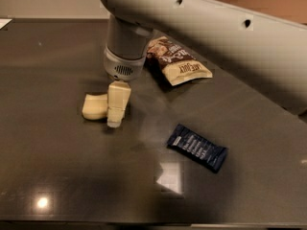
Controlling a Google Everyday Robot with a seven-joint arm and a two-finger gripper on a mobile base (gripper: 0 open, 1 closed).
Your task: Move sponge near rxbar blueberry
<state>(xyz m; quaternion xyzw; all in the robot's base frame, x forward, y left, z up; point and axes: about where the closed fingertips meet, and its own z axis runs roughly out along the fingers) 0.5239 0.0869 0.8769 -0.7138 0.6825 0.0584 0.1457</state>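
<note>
Big grey robot arm (216, 37) reaches in, cut off at the right edge, above the dark glossy table (57, 176). Its wrist hides a corner of the tan-and-brown snack bag (180, 63). The flat navy-blue rxbar blueberry wrapper (197, 147) lies right of centre, well apart from the small pale cream sponge (94, 106) at centre-left. The cream gripper (115, 118) is down, covering the sponge's right end. Grasping or loose, cannot tell.

The dark grey tabletop (57, 176) was smooth and glossy, mirroring ceiling lights as bright patches. On it, the small pale yellow-cream sponge block (94, 107) looked soft and matt. The cream-coloured gripper (115, 121), seemingly hard matt plastic, hung at the sponge's right end, overlapping it in view. The flat navy-blue bar wrapper (197, 147) looked like thin film with a faint sheen. The tan-and-brown snack bag (180, 63) looked like creased packaging film, slightly shiny. The robot's pale grey arm shell (216, 28) appeared smooth and matt, like moulded plastic.
</note>
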